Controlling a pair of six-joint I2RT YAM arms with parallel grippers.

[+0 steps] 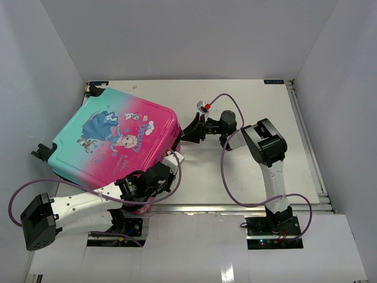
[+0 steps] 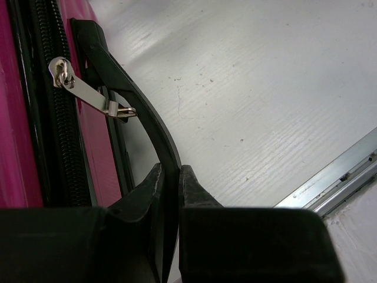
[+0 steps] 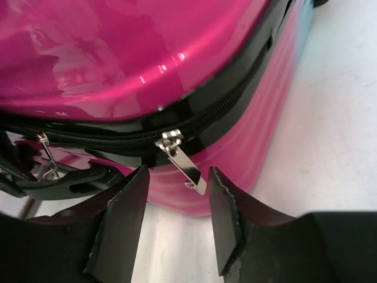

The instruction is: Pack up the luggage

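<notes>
Left gripper [image 2: 171, 184] is clamped tight on the black handle [image 2: 154, 132] of the luggage [image 1: 112, 141], both fingers [image 2: 150, 188] pressed against the thin strap with no gap showing. Just beside that strap, a silver zipper pull [image 2: 88, 93] juts out from the black zipper track [image 2: 59, 147], its tip close to the handle's inner edge; whether they touch is hard to say

Over to the right gripper [image 3: 177, 183]: jaws apart, one finger on each side of a second silver pull [image 3: 184, 168] that hangs down from the zipper seam on the pink shell. Neither fingertip [image 3: 140, 177] meets the metal, with daylight on both sides

From above, the luggage lies flat and closed on the left half of the table [image 1: 247, 106], princess print facing up and turned at a slant. Its teal end points toward the left edge and the far left corner, its pink end toward the middle and the near edge. The left arm reaches in at the pink corner nearest the near edge, while the right arm stretches across from the right side to the pink edge facing the table's centre
</notes>
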